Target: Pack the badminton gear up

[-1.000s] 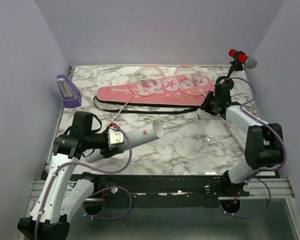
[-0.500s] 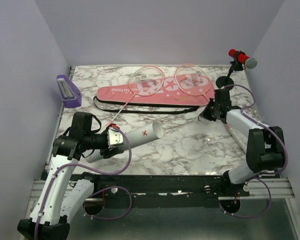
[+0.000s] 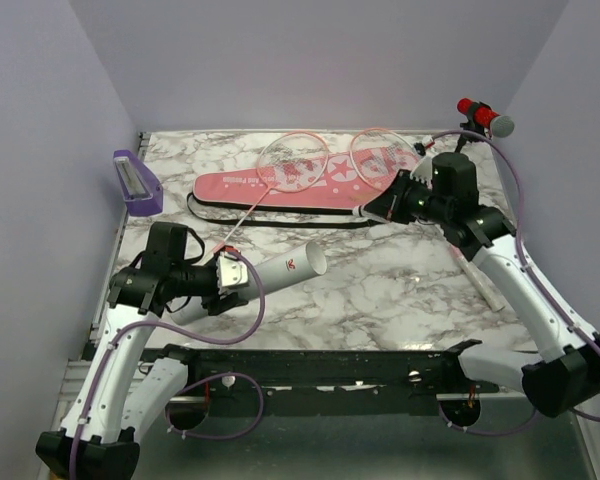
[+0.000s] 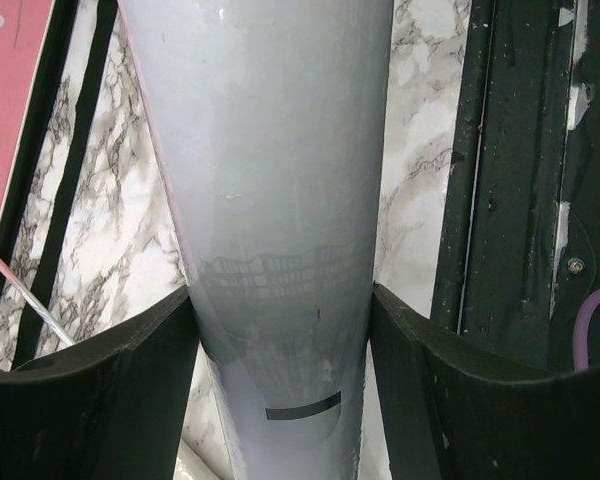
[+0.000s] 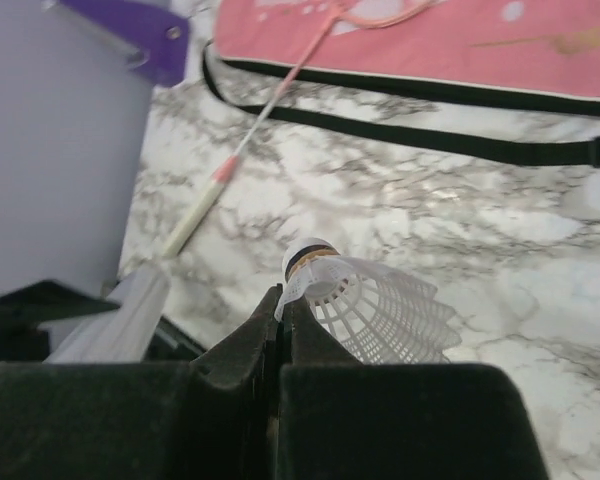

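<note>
Top external: left pincer (image 3: 232, 277) clamped around the white tube (image 3: 290, 266), whose open end points toward the middle of the marble surface (image 3: 380, 300). Right pincer (image 3: 375, 210) is pinched together on the shuttlecock (image 5: 370, 305), held above the surface near the right end of the pink bag (image 3: 240, 187). Left racket (image 3: 248, 212) and right racket (image 3: 478, 280) lie with their heads over the bag.
</note>
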Controlling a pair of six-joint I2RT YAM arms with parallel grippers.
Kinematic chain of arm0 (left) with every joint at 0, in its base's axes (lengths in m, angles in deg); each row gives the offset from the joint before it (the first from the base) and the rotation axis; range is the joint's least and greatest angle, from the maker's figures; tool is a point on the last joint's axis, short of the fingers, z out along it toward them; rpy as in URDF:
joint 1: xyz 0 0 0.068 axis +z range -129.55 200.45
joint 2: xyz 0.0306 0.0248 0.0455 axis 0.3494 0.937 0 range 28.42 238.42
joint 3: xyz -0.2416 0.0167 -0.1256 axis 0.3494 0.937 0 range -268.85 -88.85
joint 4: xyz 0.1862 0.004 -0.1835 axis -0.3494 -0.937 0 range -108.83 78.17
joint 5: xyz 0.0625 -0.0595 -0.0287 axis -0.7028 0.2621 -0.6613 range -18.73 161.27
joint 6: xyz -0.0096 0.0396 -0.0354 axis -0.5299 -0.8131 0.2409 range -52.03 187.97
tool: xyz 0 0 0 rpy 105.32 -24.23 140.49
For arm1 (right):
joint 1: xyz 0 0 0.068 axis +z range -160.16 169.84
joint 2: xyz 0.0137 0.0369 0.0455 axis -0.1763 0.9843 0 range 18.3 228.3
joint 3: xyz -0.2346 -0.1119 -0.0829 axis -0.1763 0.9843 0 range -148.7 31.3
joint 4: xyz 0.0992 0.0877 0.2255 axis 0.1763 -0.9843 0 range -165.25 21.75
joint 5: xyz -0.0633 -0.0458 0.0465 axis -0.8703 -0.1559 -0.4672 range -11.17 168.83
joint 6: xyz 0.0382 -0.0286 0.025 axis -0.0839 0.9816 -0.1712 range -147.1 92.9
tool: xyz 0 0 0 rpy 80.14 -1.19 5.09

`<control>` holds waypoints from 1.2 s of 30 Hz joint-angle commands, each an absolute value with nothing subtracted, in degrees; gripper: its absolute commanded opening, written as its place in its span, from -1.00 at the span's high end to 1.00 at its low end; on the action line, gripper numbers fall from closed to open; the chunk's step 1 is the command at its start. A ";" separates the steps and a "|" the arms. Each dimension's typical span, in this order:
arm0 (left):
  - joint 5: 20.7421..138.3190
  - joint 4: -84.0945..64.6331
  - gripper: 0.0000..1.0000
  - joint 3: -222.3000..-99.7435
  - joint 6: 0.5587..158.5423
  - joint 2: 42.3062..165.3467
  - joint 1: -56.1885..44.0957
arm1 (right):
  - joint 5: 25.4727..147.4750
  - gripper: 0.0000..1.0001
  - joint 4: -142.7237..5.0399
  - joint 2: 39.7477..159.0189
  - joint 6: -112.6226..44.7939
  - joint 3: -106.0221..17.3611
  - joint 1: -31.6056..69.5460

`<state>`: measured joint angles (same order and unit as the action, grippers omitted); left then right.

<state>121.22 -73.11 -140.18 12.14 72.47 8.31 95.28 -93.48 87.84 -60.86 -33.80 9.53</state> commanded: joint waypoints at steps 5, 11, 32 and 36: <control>120.40 -69.05 -0.40 -137.72 11.63 73.95 7.89 | 111.69 0.84 -104.11 80.44 -58.21 -41.55 14.19; 119.43 -68.52 -0.40 -137.37 11.55 74.39 7.88 | 116.79 0.83 -104.64 80.09 -57.51 -44.28 17.08; 118.99 -68.35 -0.40 -137.89 12.78 74.56 7.80 | 108.72 0.84 -103.41 83.52 -60.23 -46.39 30.97; 119.52 -68.52 -0.40 -137.98 12.86 74.48 7.80 | 107.06 0.85 -103.49 84.48 -60.41 -45.60 32.20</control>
